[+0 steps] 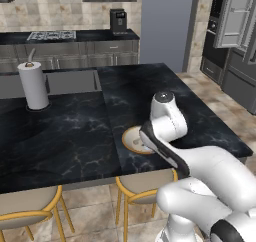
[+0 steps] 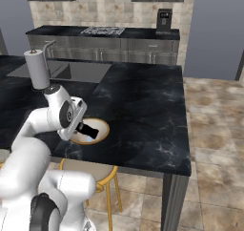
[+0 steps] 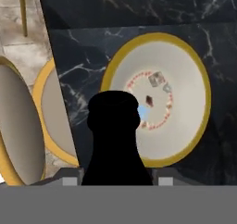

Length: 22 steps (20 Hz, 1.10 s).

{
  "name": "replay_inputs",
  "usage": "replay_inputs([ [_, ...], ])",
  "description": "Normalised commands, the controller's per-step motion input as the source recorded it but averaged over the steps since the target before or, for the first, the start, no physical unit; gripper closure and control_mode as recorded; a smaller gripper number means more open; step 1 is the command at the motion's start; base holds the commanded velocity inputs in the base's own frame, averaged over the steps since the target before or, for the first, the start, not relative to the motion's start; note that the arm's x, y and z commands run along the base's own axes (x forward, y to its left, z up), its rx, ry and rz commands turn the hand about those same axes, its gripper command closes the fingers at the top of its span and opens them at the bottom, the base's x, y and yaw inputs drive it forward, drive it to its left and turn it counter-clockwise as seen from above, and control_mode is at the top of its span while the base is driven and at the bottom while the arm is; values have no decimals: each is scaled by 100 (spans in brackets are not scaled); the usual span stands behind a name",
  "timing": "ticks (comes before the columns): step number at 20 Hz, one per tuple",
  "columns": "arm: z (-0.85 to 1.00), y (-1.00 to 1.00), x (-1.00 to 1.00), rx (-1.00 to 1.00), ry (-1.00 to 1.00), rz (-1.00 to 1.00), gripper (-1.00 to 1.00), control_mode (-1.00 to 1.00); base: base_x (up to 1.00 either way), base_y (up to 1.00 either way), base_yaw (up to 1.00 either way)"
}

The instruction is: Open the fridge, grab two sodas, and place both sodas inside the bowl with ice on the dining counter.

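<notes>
Gripper (image 3: 114, 181) clamped on dark bottle (image 3: 114, 140), lower centre of hand view, hovering above bowl (image 3: 196, 126) near counter (image 1: 75, 131) front edge. Red dots printed inside. Risk: bottle released off-centre strikes rim, rolls off edge toward stools (image 3: 51, 112).

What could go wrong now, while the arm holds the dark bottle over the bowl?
1. The dark slim-necked bottle sits off-centre, toward one edge of the shallow yellow-rimmed bowl; released here, it might catch the rim and roll out.
2. The bowl lies near the edge of the black marble counter, above yellow-framed stools; a push could shift it outward.
</notes>
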Motion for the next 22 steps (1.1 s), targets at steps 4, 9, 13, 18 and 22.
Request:
replay_inputs([
  [4, -9, 10, 48, -4, 33, 8, 100, -100, 0, 0, 0],
  [9, 0, 20, 42, -6, 23, 6, 100, -100, 0, 0, 0],
  [13, -14, 20, 31, -5, 11, 4, 100, -100, 0, 0, 0],
  [18, -21, 11, 10, -2, 1, 1, 100, -100, 0, 0, 0],
  [22, -21, 0, 7, 0, 3, 3, 100, -100, 0, 0, 0],
])
